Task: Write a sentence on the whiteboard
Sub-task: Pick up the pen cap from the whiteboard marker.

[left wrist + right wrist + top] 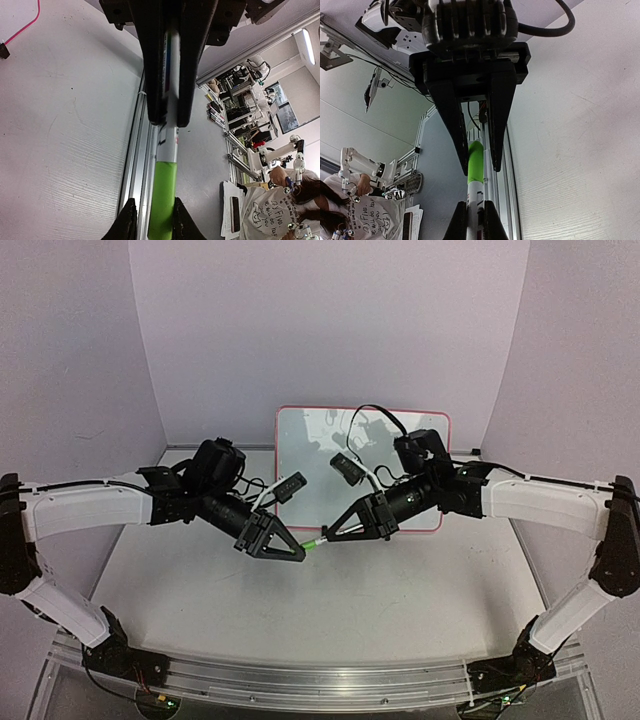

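Above the worktop [350, 610], the left jaws are open around the green cap [162, 200] of a marker [315, 543]. The right jaws clamp its white barrel [169, 142], and the whiteboard [310, 445] stands behind them at the rear.

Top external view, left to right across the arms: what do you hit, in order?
left arm → left gripper → green-capped marker → right gripper → right arm. I left out the whiteboard: it spans the middle behind both grippers.
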`<state>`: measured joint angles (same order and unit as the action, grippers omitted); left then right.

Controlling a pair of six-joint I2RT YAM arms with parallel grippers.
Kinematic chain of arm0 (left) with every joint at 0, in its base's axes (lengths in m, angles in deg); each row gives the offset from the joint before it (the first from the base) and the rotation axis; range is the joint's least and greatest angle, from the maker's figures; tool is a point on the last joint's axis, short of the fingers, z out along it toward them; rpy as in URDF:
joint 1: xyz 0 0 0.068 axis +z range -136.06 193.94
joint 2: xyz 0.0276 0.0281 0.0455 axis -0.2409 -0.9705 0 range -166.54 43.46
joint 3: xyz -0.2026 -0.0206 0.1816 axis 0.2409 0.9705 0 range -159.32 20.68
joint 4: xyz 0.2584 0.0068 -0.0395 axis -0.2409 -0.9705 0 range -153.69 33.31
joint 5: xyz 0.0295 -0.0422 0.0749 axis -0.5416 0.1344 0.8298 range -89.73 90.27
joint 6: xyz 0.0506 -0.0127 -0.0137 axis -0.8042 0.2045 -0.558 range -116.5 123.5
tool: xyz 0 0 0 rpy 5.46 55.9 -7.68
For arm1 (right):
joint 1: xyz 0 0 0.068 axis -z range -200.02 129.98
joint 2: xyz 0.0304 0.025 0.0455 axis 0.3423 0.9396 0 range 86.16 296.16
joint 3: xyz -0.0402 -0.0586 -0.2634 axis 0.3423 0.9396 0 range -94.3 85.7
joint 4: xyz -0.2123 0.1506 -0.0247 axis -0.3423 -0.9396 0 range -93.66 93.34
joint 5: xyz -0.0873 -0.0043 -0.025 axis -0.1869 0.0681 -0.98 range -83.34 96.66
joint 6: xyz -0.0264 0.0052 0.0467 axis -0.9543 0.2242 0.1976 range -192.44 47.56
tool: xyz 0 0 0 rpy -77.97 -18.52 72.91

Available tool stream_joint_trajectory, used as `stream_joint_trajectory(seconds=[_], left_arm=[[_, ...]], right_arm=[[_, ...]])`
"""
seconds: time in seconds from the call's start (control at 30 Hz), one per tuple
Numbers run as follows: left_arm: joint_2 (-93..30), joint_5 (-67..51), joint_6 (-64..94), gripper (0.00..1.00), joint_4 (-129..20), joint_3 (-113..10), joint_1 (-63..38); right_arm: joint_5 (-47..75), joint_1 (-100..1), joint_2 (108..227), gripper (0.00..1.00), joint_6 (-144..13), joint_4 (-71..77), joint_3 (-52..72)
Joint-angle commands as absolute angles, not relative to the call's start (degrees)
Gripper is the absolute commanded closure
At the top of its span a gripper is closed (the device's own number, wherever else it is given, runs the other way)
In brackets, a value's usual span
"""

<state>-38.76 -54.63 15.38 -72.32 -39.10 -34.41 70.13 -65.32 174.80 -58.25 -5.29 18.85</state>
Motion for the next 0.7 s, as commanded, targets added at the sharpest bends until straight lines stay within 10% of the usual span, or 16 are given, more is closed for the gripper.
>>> stream_joint_trajectory(seconds=[0.0,0.67], left_arm=[[-38.86,-56.04,14.78,0.79,-71.78,-42.16,-34.58],[-38.7,-58.36,14.64,1.0,-73.07,-41.31,-34.58]], right_arm=[[71.35,-65.18,174.74,1.0,-58.37,-3.87,18.73],[72.64,-62.02,173.46,1.0,-59.18,-3.78,20.21]])
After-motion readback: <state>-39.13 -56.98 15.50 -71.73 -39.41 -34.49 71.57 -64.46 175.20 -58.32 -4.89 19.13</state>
